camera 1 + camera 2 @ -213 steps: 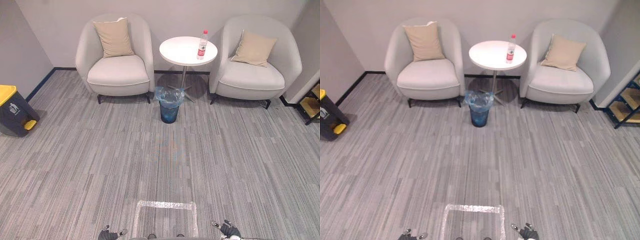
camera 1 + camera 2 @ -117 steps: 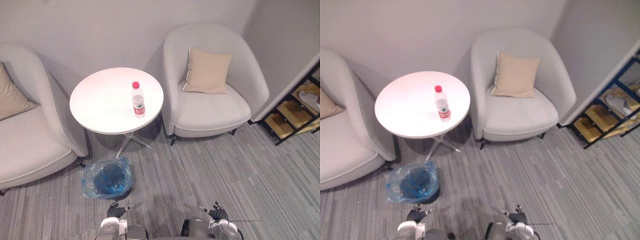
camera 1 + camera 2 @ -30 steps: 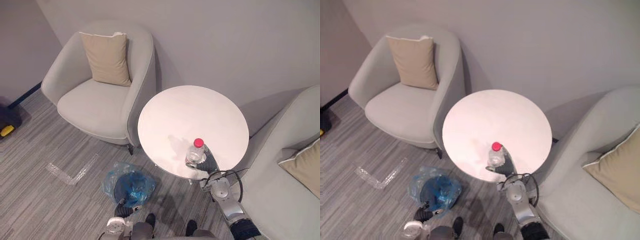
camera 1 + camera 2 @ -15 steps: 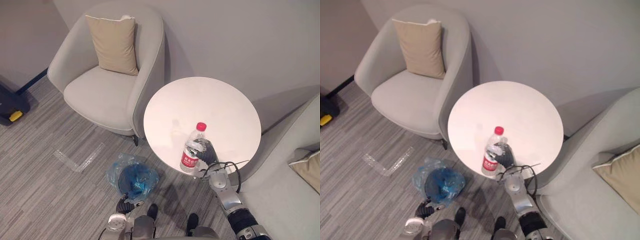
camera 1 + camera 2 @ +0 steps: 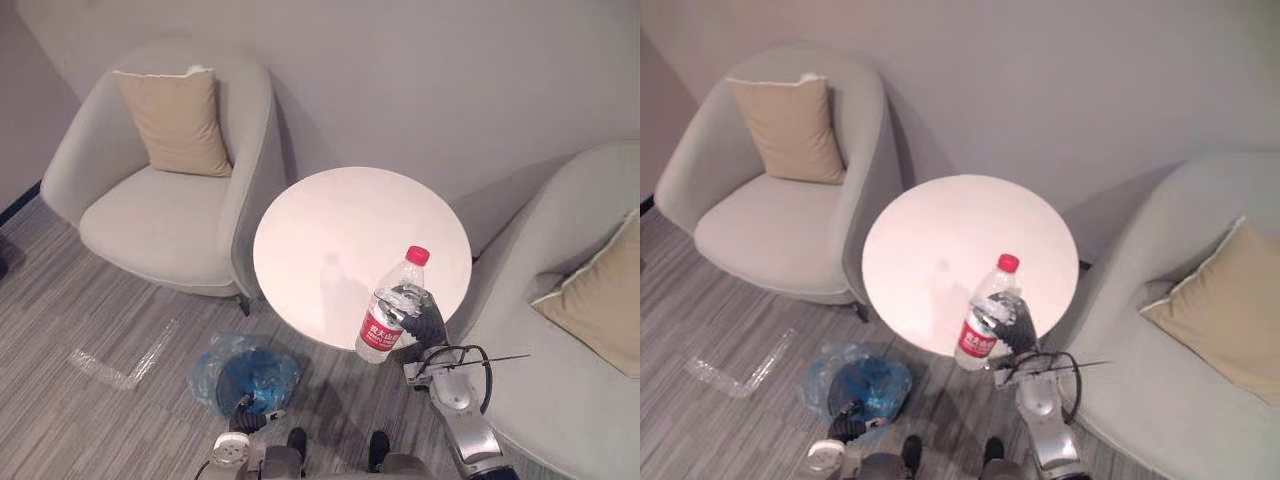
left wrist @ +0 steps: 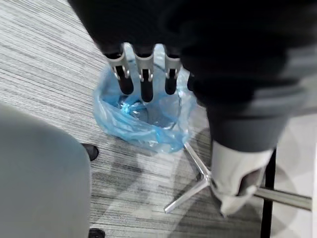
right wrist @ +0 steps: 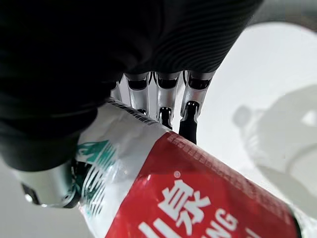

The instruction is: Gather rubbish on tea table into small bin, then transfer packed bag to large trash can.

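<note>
Water bottle (image 5: pixel 392 305) tilted, long axis near upright: red cap up and away, base toward robot, at tea table (image 5: pixel 330 240) near edge. Right hand (image 5: pixel 428 320) at bottle's right side, fingers wrapped round label. Left hand (image 6: pixel 143 74) low over blue-bagged small bin (image 5: pixel 245 372), fingers straight.

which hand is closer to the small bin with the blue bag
Left. The left hand hangs open just by the small bin on the floor. The right hand is higher up at the tea table edge, curled round the water bottle.
</note>
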Robot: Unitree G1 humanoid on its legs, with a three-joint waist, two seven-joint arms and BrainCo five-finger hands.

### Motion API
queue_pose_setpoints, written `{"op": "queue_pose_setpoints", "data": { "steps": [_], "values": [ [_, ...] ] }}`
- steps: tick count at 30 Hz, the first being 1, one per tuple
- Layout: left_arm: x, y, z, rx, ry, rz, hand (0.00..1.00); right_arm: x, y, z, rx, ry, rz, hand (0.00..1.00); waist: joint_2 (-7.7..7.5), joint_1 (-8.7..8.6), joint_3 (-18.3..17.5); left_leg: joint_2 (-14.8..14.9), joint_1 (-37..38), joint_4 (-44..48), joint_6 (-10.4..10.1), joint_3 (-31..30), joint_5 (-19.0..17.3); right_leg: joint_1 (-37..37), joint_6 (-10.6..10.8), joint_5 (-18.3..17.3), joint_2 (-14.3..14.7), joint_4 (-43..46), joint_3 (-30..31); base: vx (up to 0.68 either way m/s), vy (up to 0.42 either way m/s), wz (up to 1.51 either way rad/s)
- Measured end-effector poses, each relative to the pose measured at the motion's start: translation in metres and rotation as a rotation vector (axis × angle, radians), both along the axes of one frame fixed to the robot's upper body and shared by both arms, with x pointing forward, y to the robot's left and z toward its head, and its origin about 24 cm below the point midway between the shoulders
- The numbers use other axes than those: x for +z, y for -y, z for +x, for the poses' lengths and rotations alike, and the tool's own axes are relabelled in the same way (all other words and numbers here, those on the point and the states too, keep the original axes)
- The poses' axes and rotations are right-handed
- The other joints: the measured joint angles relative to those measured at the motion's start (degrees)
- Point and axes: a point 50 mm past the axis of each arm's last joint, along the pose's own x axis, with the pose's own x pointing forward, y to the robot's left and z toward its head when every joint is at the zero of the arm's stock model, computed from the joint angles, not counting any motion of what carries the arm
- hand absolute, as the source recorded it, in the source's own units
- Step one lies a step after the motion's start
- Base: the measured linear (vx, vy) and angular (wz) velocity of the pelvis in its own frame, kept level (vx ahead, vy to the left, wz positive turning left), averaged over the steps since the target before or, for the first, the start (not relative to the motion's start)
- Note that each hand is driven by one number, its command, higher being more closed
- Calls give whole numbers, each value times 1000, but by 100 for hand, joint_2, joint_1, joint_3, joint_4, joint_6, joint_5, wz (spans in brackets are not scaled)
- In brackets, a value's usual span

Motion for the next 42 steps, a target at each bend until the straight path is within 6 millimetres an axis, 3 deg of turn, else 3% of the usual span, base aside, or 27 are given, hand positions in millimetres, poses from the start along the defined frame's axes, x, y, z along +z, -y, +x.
{"op": "queue_pose_setpoints", "data": {
  "steps": [3, 6, 12, 18, 19, 21, 22, 23, 24, 25, 26, 27, 29, 33, 36, 37, 39, 42],
  "values": [
    [-1, 1, -1, -21, -6, 4, 0, 0, -7, 0, 33, 8, -41, 100, 1, -33, 1, -8, 73, 66, 29, 128, -55, -23, 54, -45, -21, 212, 127, -43, 32, -24],
    [0, 1, -1, -26, -6, 5, 0, 3, -10, -1, 47, 25, -68, 100, -6, -36, 3, -106, 18, 355, 72, 76, -217, -141, 64, -333, -99, 730, 151, -76, 22, 5],
    [-1, 0, -1, -33, -8, 13, 0, 28, -10, 1, 30, 150, -121, 100, -39, -154, -63, -503, -485, 575, 87, -743, -55, -438, 174, -840, -270, 1408, 1009, -49, 41, 80],
    [1, 9, 2, -23, 12, -11, 0, 39, -15, 11, 71, 204, -164, 100, 280, -57, -73, -486, -1145, 468, -89, -1430, 404, -610, 73, -797, -229, 1163, 250, -69, -72, 76],
    [1, 12, 2, -19, 12, -21, 0, 40, -14, 13, 70, 209, -171, 100, 380, -57, -57, -354, -1208, 246, 197, -1195, 393, -623, 29, -728, -209, 1097, 43, -100, -61, 74],
    [0, 14, 1, -21, 6, -26, 0, 38, -13, 13, 76, 202, -185, 100, 441, -61, -87, 6, -1214, -187, 742, -187, 245, -577, -95, -503, -210, 862, -201, -96, -63, 95],
    [1, 13, 5, -37, 13, -16, 0, 40, -13, 15, 71, 212, -177, 100, 366, -135, -58, 104, -1342, 60, 774, 504, 121, -480, -90, -424, -393, 626, -502, -76, -5, 120],
    [1, 17, 8, -44, 18, -20, 0, 40, -8, 16, 55, 212, -185, 100, 418, -149, -49, 264, -1556, 574, 744, 990, 123, -434, -88, -427, -415, 607, -771, -85, 19, 136],
    [0, 22, 5, -62, 10, -27, 0, 37, -1, 17, 20, 195, -191, 100, 600, -157, -110, 512, -1621, 1141, 964, 1559, 304, -357, -77, -482, -345, 719, -1065, -84, 10, 109],
    [0, 24, 2, -80, 6, -25, 0, 35, 2, 18, 6, 186, -193, 100, 678, -184, -140, 543, -1611, 1099, 825, 1700, 306, -306, -64, -585, -283, 818, -1147, -73, -16, 135],
    [0, 26, 1, -127, 8, -9, 0, 34, 6, 17, -16, 180, -188, 100, 557, -271, -116, 363, -1408, 580, 398, 1547, 626, -210, -73, -717, -421, 803, -1318, -57, 27, 125],
    [1, 25, 3, -148, 14, 5, 0, 35, 9, 19, -32, 185, -183, 100, 501, -293, -99, 390, -1259, 250, 269, 1810, 557, -188, -19, -689, -541, 692, -1602, -42, 49, 113],
    [0, 27, 3, -164, 9, 13, 0, 33, 9, 17, -37, 175, -178, 100, 474, -273, -77, 454, -1225, 513, 182, 2133, 411, -32, 110, -705, -592, 706, -1758, 34, 45, 65],
    [2, 22, 6, -195, 19, 43, 0, 24, -2, 15, -28, 137, -118, 100, 327, -235, -81, 119, -1038, 21, 270, 2049, 662, 6, 166, -711, -749, 627, -1622, 34, 96, 24],
    [4, 19, 12, -213, 33, 62, 0, 12, -13, 14, 3, 80, -95, 100, 175, -225, 10, -32, -1080, 254, 341, 2090, 404, 7, 311, -774, -938, 729, -1533, 55, 119, 1],
    [5, 17, 13, -215, 36, 66, 0, 10, -18, 13, 26, 72, -96, 100, 132, -233, 33, -60, -1205, 583, 382, 2101, 159, -9, 386, -886, -1008, 846, -1441, 80, 125, 3],
    [6, 15, 16, -215, 45, 73, 0, 10, -19, 13, 36, 71, -99, 100, 86, -239, 64, -68, -1325, 1043, 394, 2085, -146, 8, 295, -1012, -1056, 1021, -1342, 126, 126, 6],
    [5, 13, 14, -211, 37, 82, 0, 7, -18, 11, 45, 57, -109, 100, 109, -356, 110, -73, -1167, 1144, 499, 1768, -373, -391, -295, -924, -944, 2144, -598, 145, 104, 40]
  ]
}}
